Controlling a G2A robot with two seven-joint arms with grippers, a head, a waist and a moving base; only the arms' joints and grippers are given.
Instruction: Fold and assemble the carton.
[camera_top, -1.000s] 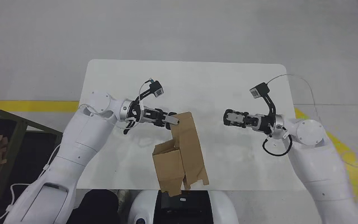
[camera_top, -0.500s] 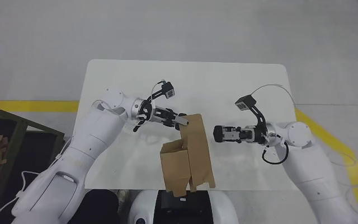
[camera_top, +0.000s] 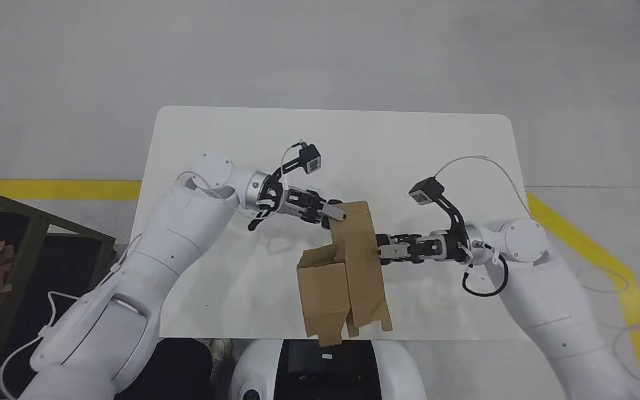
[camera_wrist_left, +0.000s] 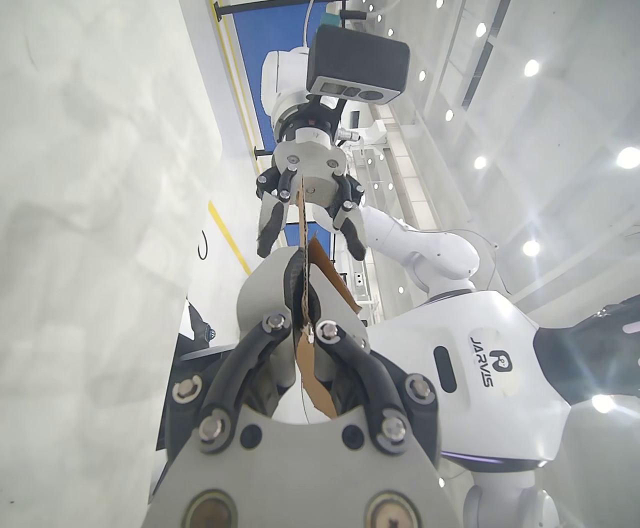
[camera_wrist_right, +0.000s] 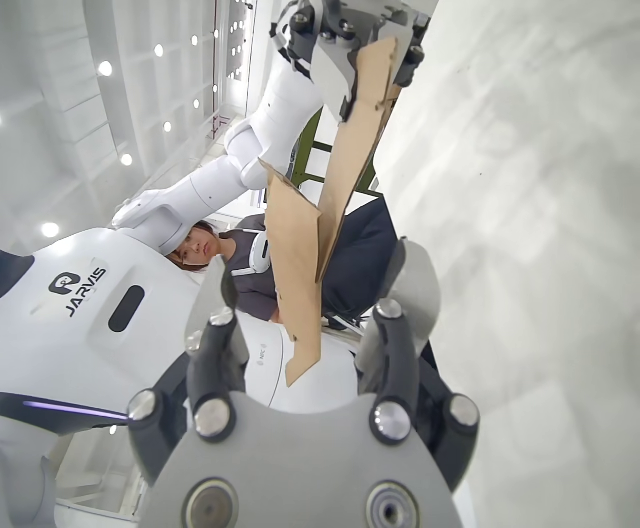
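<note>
Left jaws pinch the carton (camera_top: 355, 270) at 11 o'clock, right jaws wide at 3 o'clock; folding looks barely begun.

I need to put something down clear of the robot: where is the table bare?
The table's far strip, beyond the left arm and right arm, is bare edge to edge. Smaller free patches lie near the robot's edge, either side of the carton, between it and each arm. Crowded: the middle, where both arms' jaws meet the carton.

White table (camera_top: 430, 150), rounded corners, grey floor (camera_top: 300, 50) beneath.
</note>
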